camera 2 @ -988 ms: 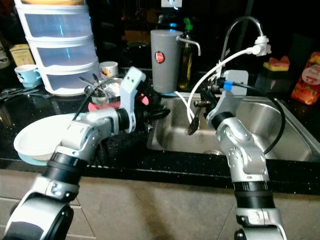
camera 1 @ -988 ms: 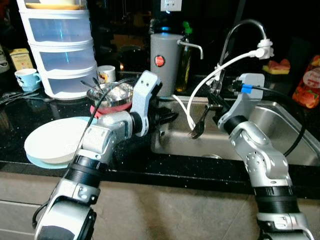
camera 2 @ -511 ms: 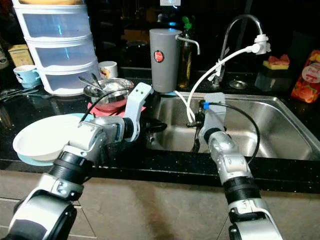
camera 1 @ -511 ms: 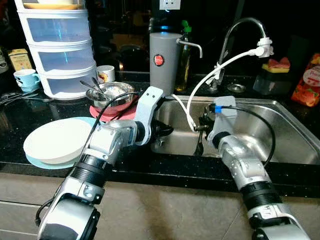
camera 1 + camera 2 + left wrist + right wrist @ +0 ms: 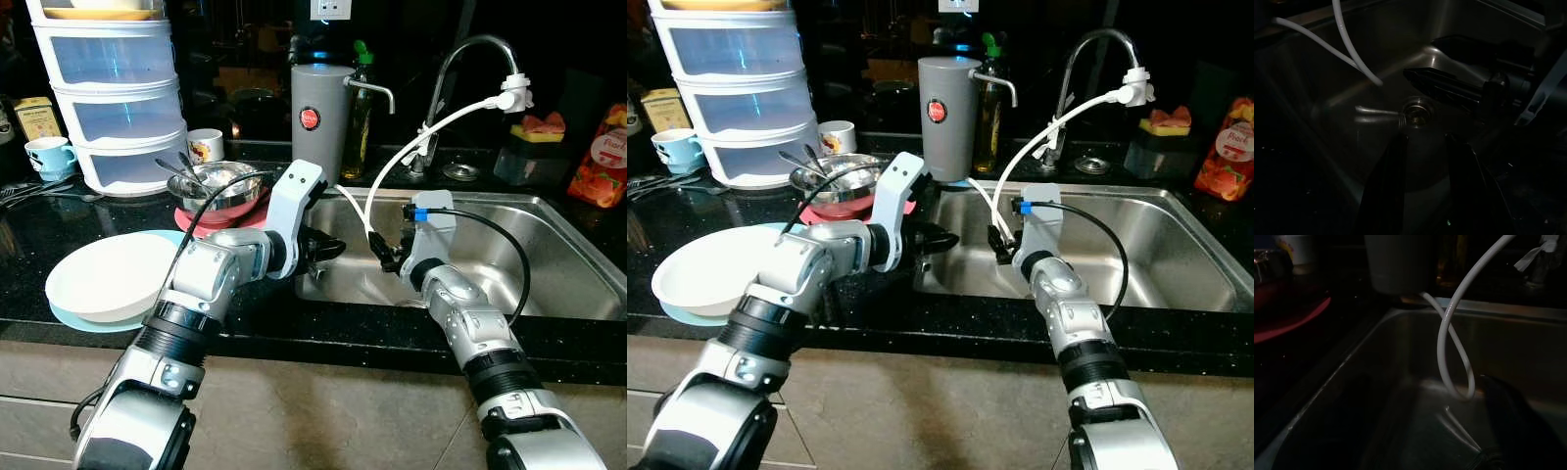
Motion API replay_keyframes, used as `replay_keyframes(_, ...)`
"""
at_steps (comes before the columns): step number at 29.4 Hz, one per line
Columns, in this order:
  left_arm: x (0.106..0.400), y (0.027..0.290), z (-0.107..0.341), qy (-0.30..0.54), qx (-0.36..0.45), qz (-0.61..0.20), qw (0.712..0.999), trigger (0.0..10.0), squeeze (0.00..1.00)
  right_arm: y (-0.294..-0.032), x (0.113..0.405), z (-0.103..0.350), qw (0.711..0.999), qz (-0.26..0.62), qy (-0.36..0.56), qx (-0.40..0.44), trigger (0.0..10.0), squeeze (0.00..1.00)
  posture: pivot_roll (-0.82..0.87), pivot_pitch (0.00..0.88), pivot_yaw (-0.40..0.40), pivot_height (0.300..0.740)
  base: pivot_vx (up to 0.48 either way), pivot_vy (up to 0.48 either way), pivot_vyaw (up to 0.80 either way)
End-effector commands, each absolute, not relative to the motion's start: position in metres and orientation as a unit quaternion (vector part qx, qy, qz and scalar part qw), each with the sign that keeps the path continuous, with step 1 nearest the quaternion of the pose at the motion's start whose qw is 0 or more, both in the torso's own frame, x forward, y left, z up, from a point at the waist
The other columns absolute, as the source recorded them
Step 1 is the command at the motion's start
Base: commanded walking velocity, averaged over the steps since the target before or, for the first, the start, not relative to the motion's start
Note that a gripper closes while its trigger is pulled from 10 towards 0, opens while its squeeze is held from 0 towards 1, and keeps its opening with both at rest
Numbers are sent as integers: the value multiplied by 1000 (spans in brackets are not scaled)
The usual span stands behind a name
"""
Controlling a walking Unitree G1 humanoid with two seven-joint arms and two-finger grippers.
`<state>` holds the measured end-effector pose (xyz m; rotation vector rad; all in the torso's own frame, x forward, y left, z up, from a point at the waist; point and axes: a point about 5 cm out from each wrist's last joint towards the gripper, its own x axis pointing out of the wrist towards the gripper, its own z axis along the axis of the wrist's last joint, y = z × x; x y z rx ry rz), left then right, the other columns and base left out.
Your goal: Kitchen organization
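1. Left hand (image 5: 331,247) hangs just past the left rim of the sink (image 5: 549,257), its two black fingers (image 5: 1391,181) parted and nothing between them. It's loose and empty.
2. Right hand (image 5: 380,257) is down inside the sink, facing the left one. In the left wrist view its fingers (image 5: 1444,84) stand apart with nothing gripped, so it's released too.
3. Below both hands, a blurred silver utensil (image 5: 1374,113) lies on the sink floor, one end just beside the drain (image 5: 1415,111). It's too smeared to tell what kind.
4. A white hose (image 5: 423,137) runs from the tap (image 5: 470,54) down into the sink and loops between the two hands, close to the right hand's fingers.
5. On the tabletop (image 5: 29,220) behind the left arm, a steel bowl (image 5: 217,186) holding spoons sits on a red mat (image 5: 201,217).
6. Nearer the front edge, to the left, there's a white bowl (image 5: 108,276) on a blue plate (image 5: 67,315).
7. At the back stand a grey canister (image 5: 318,117) with a bottle (image 5: 360,108) beside it, plastic drawers (image 5: 118,98) at far left, and a cup (image 5: 206,145) just by them.
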<state>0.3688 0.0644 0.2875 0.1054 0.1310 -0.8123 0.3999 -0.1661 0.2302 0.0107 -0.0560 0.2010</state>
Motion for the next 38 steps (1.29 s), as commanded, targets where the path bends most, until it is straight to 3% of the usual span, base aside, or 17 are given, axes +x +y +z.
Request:
replay_keyframes(1,368,69,288,64,50,-388,918,10000,0,-167,399,241,994,100,-51,8,10000,1000,55,95,-3,740,0,0,0)
replay_keyframes(4,367,72,289,62,47,-385,920,10000,0,-167,397,250,992,103,-70,12,10000,1000,56,95,-4,740,0,0,0)
replay_keyframes(5,367,75,290,61,47,-380,922,10000,0,-167,394,258,990,109,-88,16,10000,0,56,97,-5,740,0,0,0)
replay_keyframes(17,359,92,295,49,68,-358,930,10000,0,-167,373,286,981,118,-150,36,10000,0,54,102,-9,740,0,0,0)
replay_keyframes(21,346,117,301,60,94,-322,940,10000,0,-164,353,297,974,132,-181,39,10000,0,60,112,-5,740,0,0,0)
replay_keyframes(28,332,142,305,92,103,-301,944,10000,0,-165,348,302,973,133,-188,35,10000,0,75,113,-4,740,0,0,0)
replay_keyframes(35,325,173,291,137,179,-191,955,10000,0,-163,342,303,973,135,-183,39,10000,0,86,110,-4,740,0,0,0)
replay_keyframes(38,329,187,280,168,171,-141,961,10000,0,-163,342,301,974,135,-178,40,10000,0,88,108,-9,740,0,0,0)
